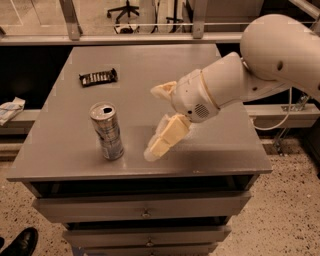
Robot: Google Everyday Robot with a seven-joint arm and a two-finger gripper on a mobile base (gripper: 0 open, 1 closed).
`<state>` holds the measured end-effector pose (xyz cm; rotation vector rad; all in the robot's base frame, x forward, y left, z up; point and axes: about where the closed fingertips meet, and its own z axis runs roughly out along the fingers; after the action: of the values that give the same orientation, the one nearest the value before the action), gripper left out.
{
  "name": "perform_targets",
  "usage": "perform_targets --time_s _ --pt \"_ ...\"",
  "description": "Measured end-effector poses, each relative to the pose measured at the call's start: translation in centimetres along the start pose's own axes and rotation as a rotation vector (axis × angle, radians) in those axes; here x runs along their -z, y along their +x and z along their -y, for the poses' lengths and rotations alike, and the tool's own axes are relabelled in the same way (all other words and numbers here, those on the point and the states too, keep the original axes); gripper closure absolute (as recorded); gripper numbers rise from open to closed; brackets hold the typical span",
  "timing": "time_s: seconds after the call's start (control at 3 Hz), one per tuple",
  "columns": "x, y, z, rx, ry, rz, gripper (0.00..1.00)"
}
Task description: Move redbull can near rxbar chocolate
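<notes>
Camera view, the only one I have. The redbull can [107, 131] stands upright at lower left of the frame, near the front edge of the grey table [150, 60], with its pull-tab opening facing up. The rxbar chocolate [98, 77] lies flat at upper left, toward the back of the table and well apart from the can, so the can has not been moved yet.

The gripper [152, 122] sits at frame centre, just right of the can and not touching it. The white arm [270, 65] comes in from the upper right. The jaws are spread wide and hold nothing. One pale finger [167, 135] angles down toward the tabletop and the other [162, 90] sits higher, behind it. My read is that the wide spread and the side-on angle are there to take the slim can across its body. I judge this to be the approach step, before any grasp.

Next I'd need to slide left so the can sits between the fingers, then close on it. The can is tall and narrow, so a bump from the lower finger could tip it.

Drawer fronts [145, 207] run below the table. There's a dark shoe [17, 242] at bottom left and an office chair [125, 7] at the top of the frame.
</notes>
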<state>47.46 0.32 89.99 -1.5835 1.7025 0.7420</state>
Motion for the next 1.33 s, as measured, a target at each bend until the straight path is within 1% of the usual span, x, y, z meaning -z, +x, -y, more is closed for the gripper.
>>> perform_targets --time_s 0.67,1.0,1.33 --pt "-5.5 -2.7 -1.1 -0.031 -0.054 0.156 0.0" --pt "-6.7 -3.9 -1.3 -0.032 -0.06 0.191 0.0" --pt "-7.9 -5.0 -1.3 -0.037 -0.053 0.205 0.17"
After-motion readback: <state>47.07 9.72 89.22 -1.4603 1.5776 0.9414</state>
